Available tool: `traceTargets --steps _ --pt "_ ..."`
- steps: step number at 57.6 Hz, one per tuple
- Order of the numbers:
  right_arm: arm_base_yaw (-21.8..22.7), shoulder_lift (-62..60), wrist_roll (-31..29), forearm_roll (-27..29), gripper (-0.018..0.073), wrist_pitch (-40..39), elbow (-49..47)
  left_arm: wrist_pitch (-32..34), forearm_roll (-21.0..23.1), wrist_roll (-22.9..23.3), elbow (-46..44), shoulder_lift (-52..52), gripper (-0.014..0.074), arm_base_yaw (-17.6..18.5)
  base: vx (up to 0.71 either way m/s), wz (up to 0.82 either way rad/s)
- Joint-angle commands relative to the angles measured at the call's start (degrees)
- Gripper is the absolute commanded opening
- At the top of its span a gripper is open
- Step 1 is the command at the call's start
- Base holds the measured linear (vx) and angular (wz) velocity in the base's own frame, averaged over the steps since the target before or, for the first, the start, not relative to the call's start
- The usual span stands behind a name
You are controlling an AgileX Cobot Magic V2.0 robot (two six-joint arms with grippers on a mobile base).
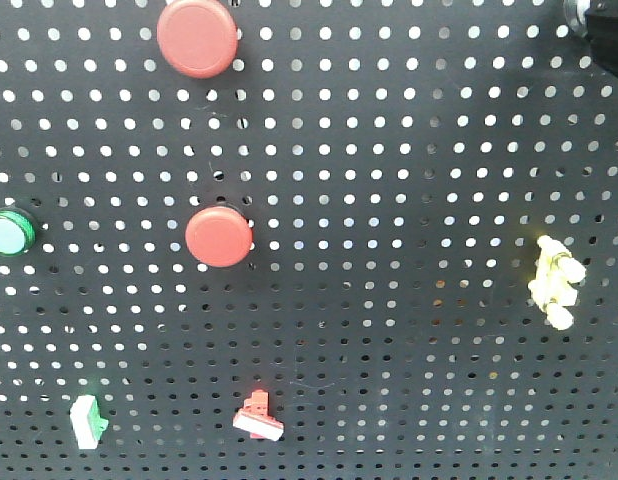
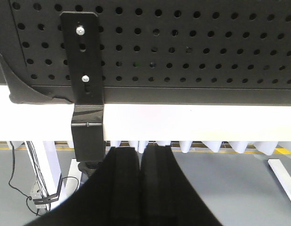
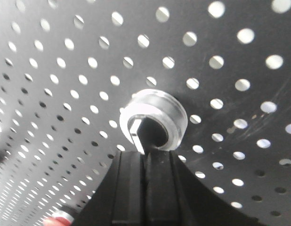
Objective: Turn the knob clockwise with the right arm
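My R fingers (image 3: 159, 172) clenched, empty, just under knob (image 3: 153, 120); looks rigid, slick plastic. I'd pinch centre pointer.

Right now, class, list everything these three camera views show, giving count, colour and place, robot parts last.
pegboard: 1, black, fills the front view.
round buttons: 2, red, upper left and centre-left of the board.
green button: 1, green, left edge.
yellow part: 1, yellow, right side.
red-and-white switch: 1, bottom centre.
green-and-white switch: 1, bottom left.
knob: 1, clear ring with dark centre, on the board in the right wrist view.
bracket: 1, black, screwed to the board's lower edge.
white rail: 1, white, under the board.
left end effector: 1, black, fingers together, below the rail.
right end effector: 1, black, fingers together, at the knob's lower edge.
right arm: 1, black, top right corner of the front view.
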State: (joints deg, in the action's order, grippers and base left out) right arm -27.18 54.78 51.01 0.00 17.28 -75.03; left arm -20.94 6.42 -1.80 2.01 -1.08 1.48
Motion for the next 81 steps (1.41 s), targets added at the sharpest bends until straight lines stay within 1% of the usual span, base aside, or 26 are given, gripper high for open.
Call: traceTargets --steps 1,14,20,28,34,39,43,47,50,53,56,60,63,75,81 --pt "-0.1 0.6 -0.2 2.6 -0.0009 -15.2 -2.3 4.2 0.4 0.4 0.6 -0.6 -0.0006 -0.1 0.00 0.00" --pt "-0.1 -2.1 -1.3 2.6 -0.0009 -14.3 -2.3 4.2 0.4 0.4 0.6 -0.6 -0.0006 -0.1 0.00 0.00" --pt "-0.1 -5.2 -5.0 0.6 -0.0009 -12.6 -2.3 4.2 0.4 0.4 0.6 -0.6 -0.0006 -0.1 0.00 0.00" --pt "-0.1 -9.5 -11.3 -5.4 -0.0009 -7.6 -2.3 4.2 0.4 0.4 0.6 -0.6 -0.0006 -0.1 0.00 0.00" --pt "-0.1 -12.1 -13.8 -11.8 -0.0009 -3.7 -2.3 4.2 0.4 0.4 0.6 -0.6 -0.0006 -0.1 0.00 0.00" --pt "-0.1 -14.5 -17.4 -17.6 -0.0009 1.9 -2.3 4.2 0.4 0.4 0.6 -0.6 -0.0006 -0.1 0.00 0.00" --pt "-0.1 -16.1 -21.0 -22.2 -0.0009 7.8 -2.2 4.2 0.4 0.4 0.6 -0.6 -0.0006 -0.1 0.00 0.00" --pt "-0.1 -17.4 -27.1 -25.6 -0.0009 15.5 -2.2 4.2 0.4 0.4 0.6 -0.6 -0.0006 -0.1 0.00 0.00" --pt "-0.1 -17.9 -32.0 -26.6 -0.0009 20.1 -2.2 4.2 0.4 0.4 0.6 -0.6 -0.0006 -0.1 0.00 0.00" --pt "-0.1 -17.9 -38.2 -27.0 -0.0009 24.6 -2.2 4.2 0.4 0.4 0.6 -0.6 -0.0006 -0.1 0.00 0.00" --pt "-0.1 -17.9 -43.6 -27.0 -0.0009 26.9 -2.0 4.2 0.4 0.4 0.6 -0.6 -0.0006 -0.1 0.00 0.00" --pt "-0.1 -17.9 -49.2 -26.0 -0.0009 26.4 -0.3 4.2 0.4 0.4 0.6 -0.6 -0.0006 -0.1 0.00 0.00" --pt "-0.1 -17.9 -51.0 -25.6 -0.0009 25.1 1.8 4.2 0.4 0.4 0.6 -0.6 -0.0006 -0.1 0.00 0.00" --pt "-0.1 -17.9 -51.0 -25.6 -0.0009 13.1 9.4 4.2 0.4 0.4 0.6 -0.6 -0.0006 -0.1 0.00 0.00" --pt "-0.1 -17.9 -51.0 -25.7 -0.0009 11.0 11.0 4.2 0.4 0.4 0.6 -0.6 -0.0006 -0.1 0.00 0.00"
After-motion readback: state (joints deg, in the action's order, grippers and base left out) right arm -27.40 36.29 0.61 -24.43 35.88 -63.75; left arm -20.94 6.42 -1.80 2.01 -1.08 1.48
